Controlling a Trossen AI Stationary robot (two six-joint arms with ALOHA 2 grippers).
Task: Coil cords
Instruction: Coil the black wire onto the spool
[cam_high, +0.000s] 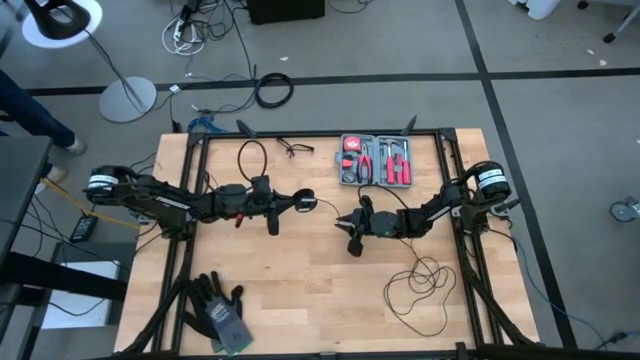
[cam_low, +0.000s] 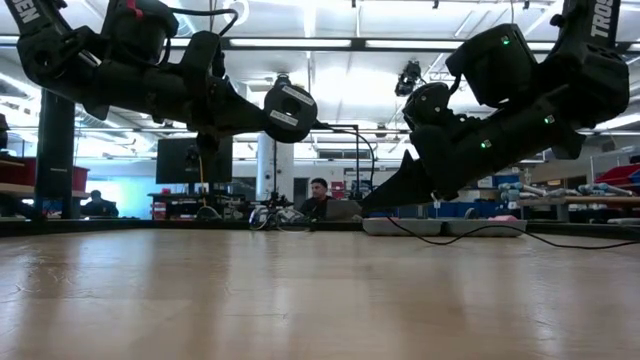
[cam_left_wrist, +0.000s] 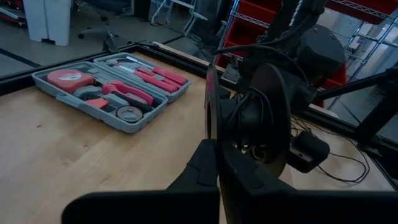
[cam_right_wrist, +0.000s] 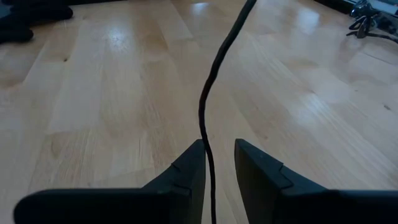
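The table (cam_high: 300, 300) carries a grey tool case (cam_high: 375, 160) at its far edge; the left hand (cam_high: 290, 203) is clamped on the puck (cam_high: 304, 201), above mid-table; the right hand (cam_high: 350, 236) is part open around the thin cable (cam_right_wrist: 208, 118), whose slack lies looped near the right front corner.

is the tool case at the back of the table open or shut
Open. The tool case lies with its lid off or folded away, red-handled tools and a tape measure showing in the grey tray.
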